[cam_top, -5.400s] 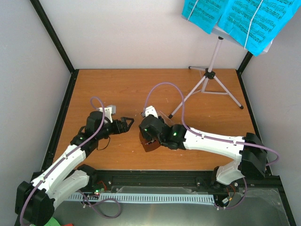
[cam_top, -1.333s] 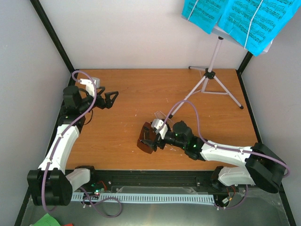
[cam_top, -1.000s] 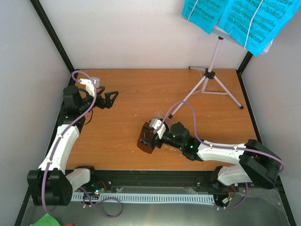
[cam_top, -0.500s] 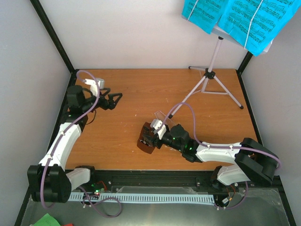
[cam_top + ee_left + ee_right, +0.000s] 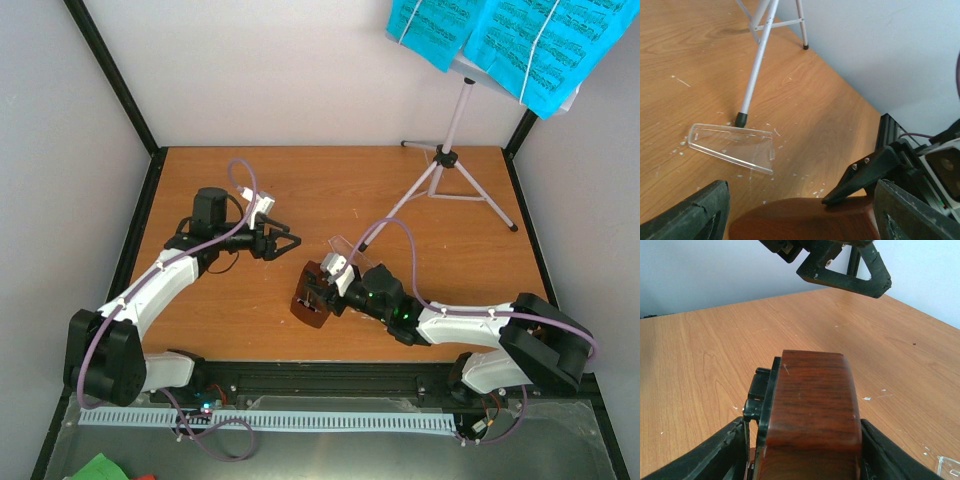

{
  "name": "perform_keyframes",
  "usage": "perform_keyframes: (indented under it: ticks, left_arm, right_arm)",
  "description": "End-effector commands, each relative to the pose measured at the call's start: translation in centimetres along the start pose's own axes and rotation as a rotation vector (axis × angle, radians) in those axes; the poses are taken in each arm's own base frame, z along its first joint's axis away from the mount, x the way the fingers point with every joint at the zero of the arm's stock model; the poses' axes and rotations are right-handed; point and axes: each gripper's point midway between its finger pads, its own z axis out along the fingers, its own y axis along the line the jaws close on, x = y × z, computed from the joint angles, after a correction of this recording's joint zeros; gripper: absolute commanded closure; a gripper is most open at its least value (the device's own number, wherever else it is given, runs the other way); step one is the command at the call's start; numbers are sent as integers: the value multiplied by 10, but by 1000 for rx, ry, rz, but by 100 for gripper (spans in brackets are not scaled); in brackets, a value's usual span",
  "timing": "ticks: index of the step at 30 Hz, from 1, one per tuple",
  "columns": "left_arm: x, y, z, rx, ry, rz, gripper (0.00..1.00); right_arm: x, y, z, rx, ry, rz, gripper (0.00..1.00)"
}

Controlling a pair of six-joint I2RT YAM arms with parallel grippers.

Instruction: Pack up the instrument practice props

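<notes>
Packing looks barely begun: right gripper (image 5: 804,432) clamps the dark red-brown wooden pyramid metronome (image 5: 810,400) near the worktop's (image 5: 250,180) front edge, its clear plastic cover (image 5: 732,147) lying apart. Left gripper (image 5: 283,243) hovers open, empty. Pale silver tripod music stand (image 5: 440,170) with cyan sheet-music pages (image 5: 500,40) stands unpacked, far-right corner.

Sheet-music pages (image 5: 530,45) cropped at top (stand desk (image 5: 466,67) mostly behind them), metronome (image 5: 812,400) base cropped.

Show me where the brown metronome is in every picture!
Top external: the brown metronome lies near the table's middle, toward the front edge.
Left wrist: bottom edge, centre.
Right wrist: centre, filling the lower half.
Shared landmark: the clear cover lying close by.
</notes>
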Motion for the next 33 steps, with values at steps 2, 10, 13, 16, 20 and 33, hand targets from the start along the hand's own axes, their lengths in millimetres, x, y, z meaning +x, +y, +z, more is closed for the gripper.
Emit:
perform_keyframes:
  ticks: [2,10,13,16,20,33]
  left_arm:
    - [10,-25,-2,126,18,4,23]
    - [12,-34,1,196,21,12,25]
    - [13,-37,1,215,25,4,27]
    - [13,-40,2,233,26,6,27]
    - [14,-44,4,257,34,-1,27]
    - [22,-50,11,323,66,-21,28]
  right_arm:
    - [0,2,-4,6,-15,14,45]
    - [1,-1,-5,23,-10,21,44]
    - [3,-1,-6,24,-8,28,44]
    - [5,-2,-8,27,-4,40,43]
    - [9,-2,-11,32,5,47,41]
    - [5,-9,-9,70,15,59,42]
